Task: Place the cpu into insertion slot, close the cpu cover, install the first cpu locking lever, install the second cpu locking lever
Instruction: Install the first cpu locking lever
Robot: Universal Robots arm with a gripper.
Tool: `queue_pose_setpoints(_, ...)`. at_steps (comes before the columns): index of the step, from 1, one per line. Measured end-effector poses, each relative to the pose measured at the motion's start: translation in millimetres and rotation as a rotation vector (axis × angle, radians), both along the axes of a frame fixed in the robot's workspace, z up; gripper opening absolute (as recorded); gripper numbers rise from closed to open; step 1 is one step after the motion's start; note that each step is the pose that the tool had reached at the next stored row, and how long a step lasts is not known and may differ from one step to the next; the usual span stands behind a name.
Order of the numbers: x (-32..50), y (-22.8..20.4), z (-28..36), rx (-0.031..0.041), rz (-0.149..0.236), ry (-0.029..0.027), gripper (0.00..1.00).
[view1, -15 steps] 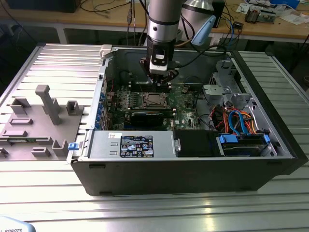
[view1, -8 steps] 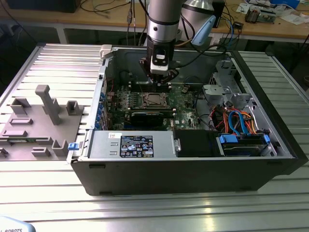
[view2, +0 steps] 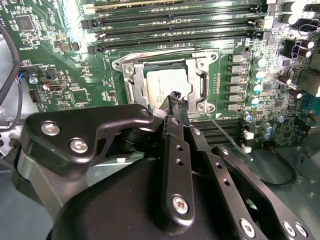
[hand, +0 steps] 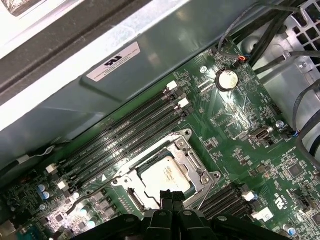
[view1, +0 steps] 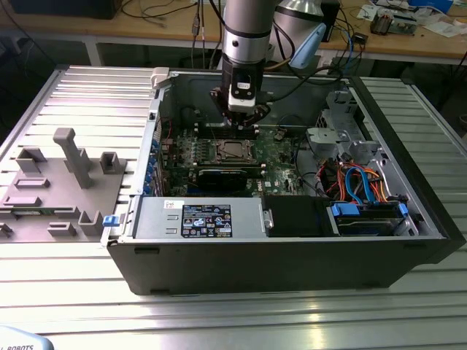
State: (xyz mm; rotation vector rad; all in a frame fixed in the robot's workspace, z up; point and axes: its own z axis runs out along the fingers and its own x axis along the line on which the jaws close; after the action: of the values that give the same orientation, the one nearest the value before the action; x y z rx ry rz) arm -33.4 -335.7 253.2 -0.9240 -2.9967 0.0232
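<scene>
While tool (view2: 175, 98) hovers: fingertips together, nothing gripped.
cpu (view2: 167, 85): seated; tool at its 12 o'clock, exterior view.
locking lever (view2: 225, 133): push squarely, I judge.

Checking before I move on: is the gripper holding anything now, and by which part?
Nothing is held. The gripper is shut with nothing between its fingers, its tip at the edge of the cpu, which lies framed by the cpu cover.
</scene>
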Motion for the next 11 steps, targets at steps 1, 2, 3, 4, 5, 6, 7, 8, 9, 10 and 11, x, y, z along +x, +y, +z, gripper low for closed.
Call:
queue_pose_setpoints(1,0.0,0.0,0.0,0.0000,0.002,0.0000,0.11)
queue_pose_setpoints(2,0.0,0.0,0.0,0.0000,0.006,-0.0001,0.11)
queue_pose_setpoints(3,0.0,0.0,0.0,0.0000,0.009,0.0000,0.11)
queue_pose_setpoints(4,0.0,0.0,0.0,0.0000,0.011,0.0000,0.11)
queue_pose_setpoints(5,0.0,0.0,0.0,0.0000,0.014,0.0000,0.11)
queue_pose_setpoints(6,0.0,0.0,0.0,0.0000,0.016,0.0000,0.11)
queue_pose_setpoints(7,0.0,0.0,0.0,-0.0001,0.019,0.0000,0.11)
queue_pose_setpoints(8,0.0,0.0,0.0,-0.0001,0.022,0.0000,0.11)
queue_pose_setpoints(9,0.0,0.0,0.0,-0.0001,0.024,0.0000,0.11)
queue_pose_setpoints(10,0.0,0.0,0.0,0.0000,0.027,0.0000,0.11)
queue_pose_setpoints(11,0.0,0.0,0.0,0.0000,0.031,0.0000,0.11)
